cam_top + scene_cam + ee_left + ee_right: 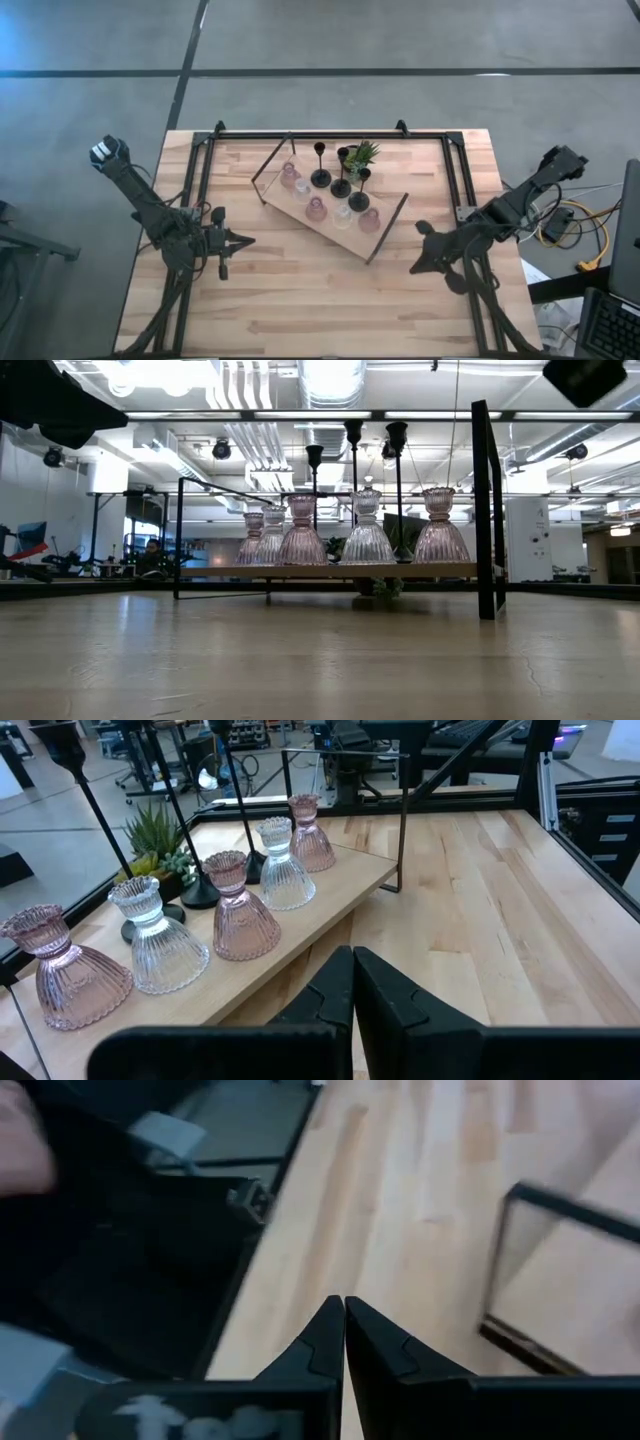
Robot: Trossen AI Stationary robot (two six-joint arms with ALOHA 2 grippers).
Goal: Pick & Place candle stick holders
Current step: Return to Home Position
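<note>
1. pale wood planks make up the desk [300, 300], edged with dark metal rails. a wooden shelf [330, 232] lies on it at a slant, toward the middle and back, with a thin dark metal loop at each end.
2. five glass cups [283, 865] stand in one row along the front edge of the shelf, alternating pink, clear, pink, clear, pink. each has a ribbed, bell-shaped skirt, a narrow neck and a small scalloped bowl on top.
3. three black holders [200, 898] stand on the shelf just behind the cups. each is matte, with a round flat base and a thin upright stem.
4. a small plant [362, 153] with spiky green leaves sits on the desk behind the shelf, just beside the holders.
5. the low view shows the shelf board raised off the desk on its dark frame, and the little flared cups at the tops of the stems. the high view shows the slant of the shelf and how the row is spaced.
6. the left end effector [352, 954] is over the left side of the desk, well apart from the shelf. its two dark fingers are pressed together with nothing between them.
7. the right end effector [343, 1304] is over the right side of the desk near the rail. its fingers also meet tip to tip and hold nothing. its blurred wrist view shows the desk edge and one end loop of the shelf.
</note>
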